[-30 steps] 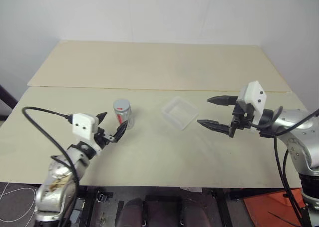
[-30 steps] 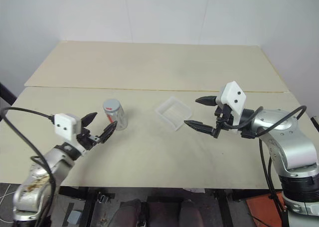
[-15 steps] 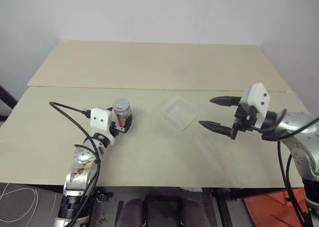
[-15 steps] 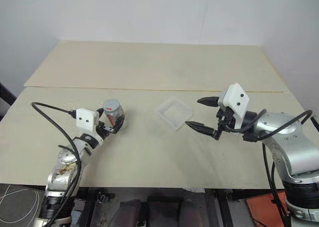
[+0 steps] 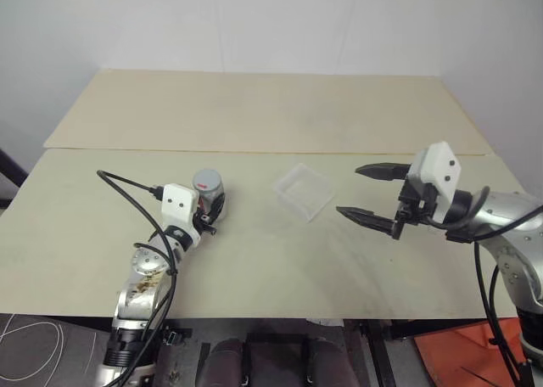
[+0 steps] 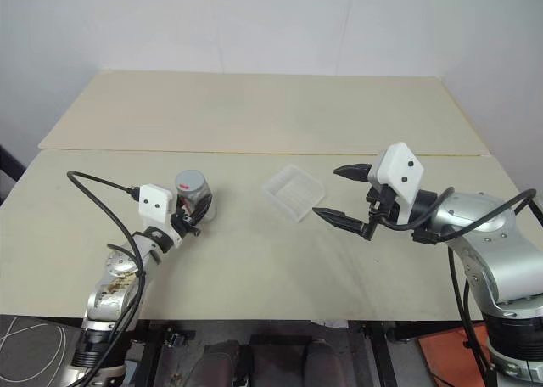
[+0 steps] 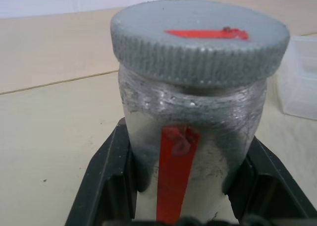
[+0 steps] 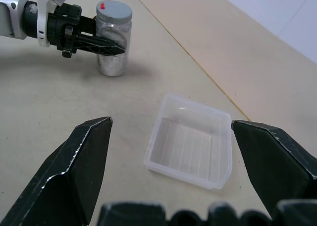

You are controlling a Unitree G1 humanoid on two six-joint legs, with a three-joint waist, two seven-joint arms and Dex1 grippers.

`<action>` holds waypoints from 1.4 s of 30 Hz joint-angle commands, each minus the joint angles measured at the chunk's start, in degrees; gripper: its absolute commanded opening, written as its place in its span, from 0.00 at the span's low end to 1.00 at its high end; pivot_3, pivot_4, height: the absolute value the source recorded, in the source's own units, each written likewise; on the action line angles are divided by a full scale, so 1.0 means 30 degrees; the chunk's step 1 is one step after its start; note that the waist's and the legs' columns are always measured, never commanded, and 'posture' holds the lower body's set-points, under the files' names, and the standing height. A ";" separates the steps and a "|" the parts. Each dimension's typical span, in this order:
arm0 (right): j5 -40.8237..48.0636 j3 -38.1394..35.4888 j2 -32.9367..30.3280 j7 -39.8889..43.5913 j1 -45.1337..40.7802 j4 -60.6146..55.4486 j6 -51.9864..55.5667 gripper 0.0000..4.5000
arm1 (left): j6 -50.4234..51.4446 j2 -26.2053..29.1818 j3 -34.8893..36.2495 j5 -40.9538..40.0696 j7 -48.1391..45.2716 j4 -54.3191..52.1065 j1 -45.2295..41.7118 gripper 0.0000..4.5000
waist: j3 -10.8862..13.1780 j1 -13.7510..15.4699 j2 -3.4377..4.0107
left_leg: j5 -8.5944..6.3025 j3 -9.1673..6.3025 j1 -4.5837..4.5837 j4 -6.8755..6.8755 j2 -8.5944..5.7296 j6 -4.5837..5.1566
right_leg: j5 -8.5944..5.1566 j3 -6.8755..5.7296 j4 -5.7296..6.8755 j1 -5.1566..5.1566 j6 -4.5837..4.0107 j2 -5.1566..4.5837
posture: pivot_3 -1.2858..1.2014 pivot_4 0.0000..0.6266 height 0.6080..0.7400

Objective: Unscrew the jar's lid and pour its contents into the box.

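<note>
Jar [image 7: 193, 137] stands upright on the table [image 5: 254, 260], pinched between the left gripper's [image 5: 208, 215] two fingers, lid [image 7: 200, 40] screwed on; right gripper [image 5: 366, 192] hovers spread wide beside the clear box [image 5: 304, 192].

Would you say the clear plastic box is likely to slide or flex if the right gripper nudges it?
Probably both. The box looks thin-walled and see-through, so it is likely light and would skid on the smooth table rather than tip, being shallow. Its thin rim may flex under a pinch. Nothing shows inside it to weigh it down.
</note>
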 commanded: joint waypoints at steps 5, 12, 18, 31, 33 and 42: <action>0.0984 0.2057 0.2497 -0.0392 -0.3985 0.0315 0.0843 1.00 | 0.2677 0.3838 0.0800 -0.4958 -0.6837 -0.1391 -0.3552 0.43 | 0.0001 -0.0074 -0.0001 | 0.0015 -0.0009 0.0007 0.0011 0.0000 -0.0022 | -0.0001 -0.0006 0.0030 -0.0007 -0.0002 0.0008 | 0.52 0.24 1.00; 0.2461 0.3303 0.5561 -0.0693 -0.8014 0.2038 0.2663 1.00 | 0.3408 0.5668 -0.0382 -0.6948 -1.3298 0.1510 -0.7203 0.43 | 0.0001 -0.0097 0.0002 | 0.0018 -0.0004 -0.0034 0.0005 -0.0014 -0.0023 | -0.0006 -0.0020 0.0028 -0.0026 0.0002 0.0033 | 0.52 0.24 1.00; 0.1797 0.4658 0.7102 -0.0997 -0.9676 0.3165 0.2969 1.00 | 0.2636 0.5358 -0.1582 -0.6628 -1.6452 0.3112 -0.9329 0.43 | 0.0001 -0.0121 0.0003 | 0.0017 -0.0011 -0.0058 0.0004 -0.0013 -0.0022 | -0.0006 -0.0039 0.0059 -0.0021 0.0003 0.0056 | 0.52 0.24 1.00; 0.0998 0.5451 0.8056 -0.1384 -1.0332 0.4058 0.3606 0.91 | 0.2106 0.5174 -0.1631 -0.6294 -1.7604 0.3175 -0.9567 0.43 | 0.0002 -0.0374 0.0004 | 0.0021 -0.0022 -0.0125 0.0009 -0.0006 -0.0026 | -0.0006 -0.0047 0.0068 -0.0062 0.0009 0.0060 | 0.52 0.24 1.00; 0.1091 0.5493 0.8038 -0.1231 -1.0322 0.4216 0.3689 0.80 | 0.2042 0.5195 -0.1593 -0.6287 -1.7671 0.3161 -0.9563 0.43 | 0.0002 -0.0405 0.0004 | 0.0021 -0.0024 -0.0125 0.0009 -0.0007 -0.0025 | -0.0006 -0.0046 0.0068 -0.0063 0.0009 0.0060 | 0.52 0.24 1.00; 0.2705 0.4968 0.7658 0.4681 -1.1021 0.6389 0.1670 0.61 | 0.2519 0.5743 -0.1586 -0.7385 -2.0256 0.3005 -0.9951 0.43 | 0.0004 -0.0407 0.0005 | 0.0020 -0.0024 -0.0126 0.0008 -0.0010 -0.0023 | -0.0006 -0.0049 0.0064 -0.0062 0.0009 0.0063 | 0.52 0.24 1.00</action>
